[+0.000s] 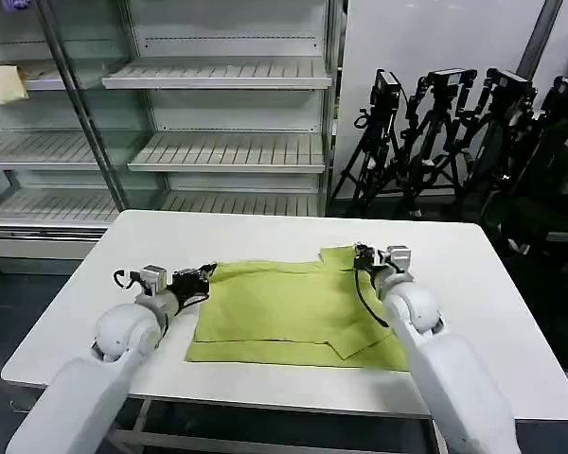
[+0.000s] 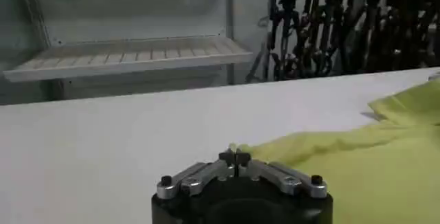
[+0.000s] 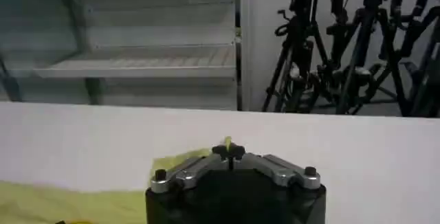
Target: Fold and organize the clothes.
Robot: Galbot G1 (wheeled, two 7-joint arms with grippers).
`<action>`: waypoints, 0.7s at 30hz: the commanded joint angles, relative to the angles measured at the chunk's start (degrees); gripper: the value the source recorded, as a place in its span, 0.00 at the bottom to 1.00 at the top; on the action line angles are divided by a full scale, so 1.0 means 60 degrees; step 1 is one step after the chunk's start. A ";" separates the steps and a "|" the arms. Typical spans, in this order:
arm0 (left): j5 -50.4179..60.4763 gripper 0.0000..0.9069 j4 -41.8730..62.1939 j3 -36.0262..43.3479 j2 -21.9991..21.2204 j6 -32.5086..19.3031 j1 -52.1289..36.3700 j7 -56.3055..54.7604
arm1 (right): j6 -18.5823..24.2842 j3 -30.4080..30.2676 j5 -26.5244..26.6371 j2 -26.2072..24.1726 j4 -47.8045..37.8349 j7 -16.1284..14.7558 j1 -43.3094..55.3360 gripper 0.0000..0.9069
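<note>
White desk (image 1: 473,284) in front of bare store shelves (image 1: 227,151), tripods (image 1: 435,132) parked off to the right. Lime T-shirt (image 1: 284,303) lies on the middle of the desk, partly folded already: roughly a rectangle, one flap turned in at the front right, a bit of fabric poking up at the far right corner

Left pincer (image 1: 204,277) is raised above the desk at the shirt's far left corner, tips together and clamped on a sliver of the green edge, clear in the left wrist view (image 2: 234,155). Right pincer (image 1: 360,253) is at the far right corner, tips likewise closed on a small tuft of green, seen in its wrist view (image 3: 229,151)

Looks like a fold under way: both far corners pinched and lifted. Next move probably needs both arms moving together and carrying the far edge toward the near edge, level and in step, so the thin cloth doesn't skew or slip out of either grip
</note>
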 commanded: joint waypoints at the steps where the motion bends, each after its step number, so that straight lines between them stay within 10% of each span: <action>1: -0.0076 0.01 -0.2188 -0.1175 0.0347 -0.0018 0.2554 0.0016 | -0.0075 0.0647 -0.0052 -0.0592 0.2720 -0.0024 -0.2328 0.00; 21: 0.0281 0.02 -0.1952 -0.1102 0.0314 -0.0018 0.2580 0.0108 | -0.0036 0.1384 -0.0758 -0.0775 0.3416 -0.0240 -0.3995 0.00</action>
